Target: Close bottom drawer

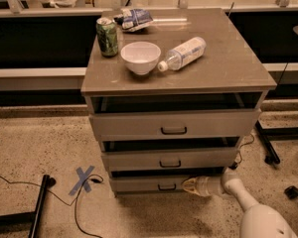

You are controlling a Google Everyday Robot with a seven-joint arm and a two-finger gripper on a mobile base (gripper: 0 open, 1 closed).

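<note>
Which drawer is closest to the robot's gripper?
The bottom drawer, lowest of the three. The gripper is at its front, beside its handle; the middle drawer and top drawer are higher up.

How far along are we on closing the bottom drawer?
Done: the gripper is low at the bottom drawer, at its front panel just right of the handle. In hand: apparently the push inward. Left: a dark gap above the panel suggests the drawer isn't fully home, though that's uncertain.

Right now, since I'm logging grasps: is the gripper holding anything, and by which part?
Nothing appears to be held. The gripper is at the front of the bottom drawer, just right of its handle, not around it.
</note>
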